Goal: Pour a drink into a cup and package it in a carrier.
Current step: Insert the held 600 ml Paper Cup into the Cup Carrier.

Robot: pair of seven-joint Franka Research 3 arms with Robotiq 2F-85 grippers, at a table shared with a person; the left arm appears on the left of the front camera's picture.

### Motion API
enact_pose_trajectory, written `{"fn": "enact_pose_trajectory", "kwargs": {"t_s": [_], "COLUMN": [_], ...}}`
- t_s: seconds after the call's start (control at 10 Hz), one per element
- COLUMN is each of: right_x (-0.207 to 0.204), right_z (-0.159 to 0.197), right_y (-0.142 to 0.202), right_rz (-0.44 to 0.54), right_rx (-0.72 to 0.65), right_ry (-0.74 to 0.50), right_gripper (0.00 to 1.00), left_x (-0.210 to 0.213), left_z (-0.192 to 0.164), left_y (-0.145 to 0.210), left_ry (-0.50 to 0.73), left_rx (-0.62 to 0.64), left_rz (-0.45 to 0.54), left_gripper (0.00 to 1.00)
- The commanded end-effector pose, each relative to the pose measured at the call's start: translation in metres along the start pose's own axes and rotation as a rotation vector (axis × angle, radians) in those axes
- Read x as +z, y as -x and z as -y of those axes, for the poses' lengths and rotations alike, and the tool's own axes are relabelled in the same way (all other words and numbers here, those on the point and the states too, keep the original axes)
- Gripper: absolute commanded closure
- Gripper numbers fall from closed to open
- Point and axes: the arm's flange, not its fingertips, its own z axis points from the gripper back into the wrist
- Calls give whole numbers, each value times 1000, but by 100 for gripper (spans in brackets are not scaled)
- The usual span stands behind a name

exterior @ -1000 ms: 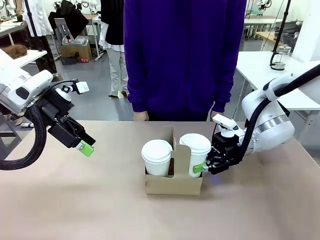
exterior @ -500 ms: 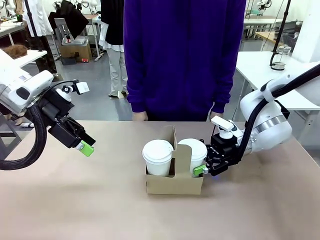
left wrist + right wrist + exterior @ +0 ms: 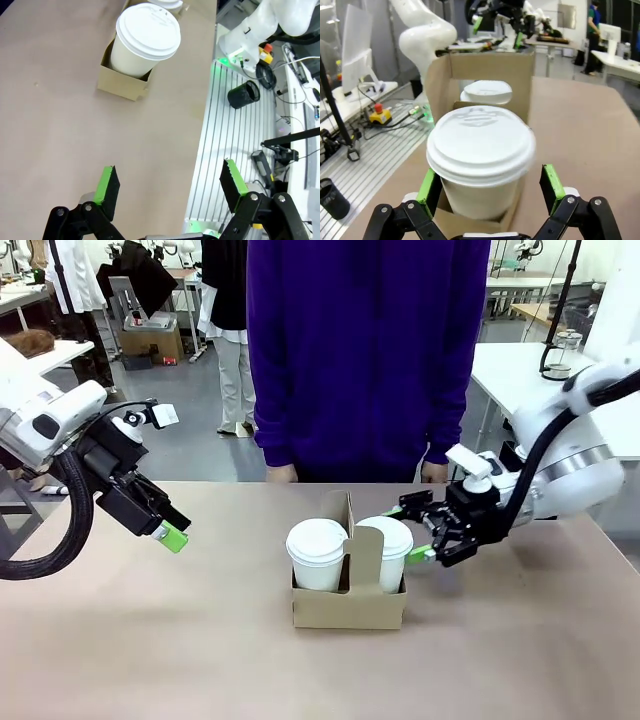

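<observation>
The brown cardboard carrier (image 3: 348,608) stands mid-table with two white lidded cups in it. The cup (image 3: 386,544) sits in its right slot, the second lidded cup (image 3: 317,552) in the left. My right gripper (image 3: 413,533) hovers open just right of the cup, fingers apart from it. In the right wrist view the cup (image 3: 480,155) rises between that open gripper's (image 3: 490,187) green pads, with the carrier's handle panel (image 3: 485,70) behind. My left gripper (image 3: 170,535) hangs open at the left, far from the carrier (image 3: 122,82). Lids hide the drink.
A person in a purple top stands at the far edge, hands (image 3: 280,472) resting by the table. A glass press pot (image 3: 558,352) sits on a white table at the back right. Bare tabletop (image 3: 200,640) surrounds the carrier.
My right gripper lowered the cup into the carrier's right slot, opened, and drew back to the right. The left arm has stayed still.
</observation>
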Motion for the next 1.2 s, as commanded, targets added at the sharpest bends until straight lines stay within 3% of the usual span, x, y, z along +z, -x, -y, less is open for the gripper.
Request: {"fn": "enact_pose_trajectory", "kwargs": {"t_s": [0.0,0.1,0.3,0.5,0.8,1.1], "right_x": [31,59,125,187,243,242], "right_z": [-14,-23,-60,-99,-152,-153], "right_y": [-21,-36,-62,-73,-62,-43], "right_rz": [-81,-148,-306,-359,-367,-348], "right_rx": [-3,-50,-294,-475,-653,-653], "right_ry": [117,218,494,700,884,905], "right_gripper": [0,0,0,0,0,0], "left_x": [2,2,2,2,2,2], "left_z": [-2,-2,-2,-2,-2,-2], "left_y": [-1,-1,-1,-1,-1,-1], "left_ry": [-1,-1,-1,-1,-1,-1], "left_rx": [-10,-10,-10,-10,-10,-10], "left_rz": [-11,-11,-11,-11,-11,-11], "left_gripper": [0,0,0,0,0,0]}}
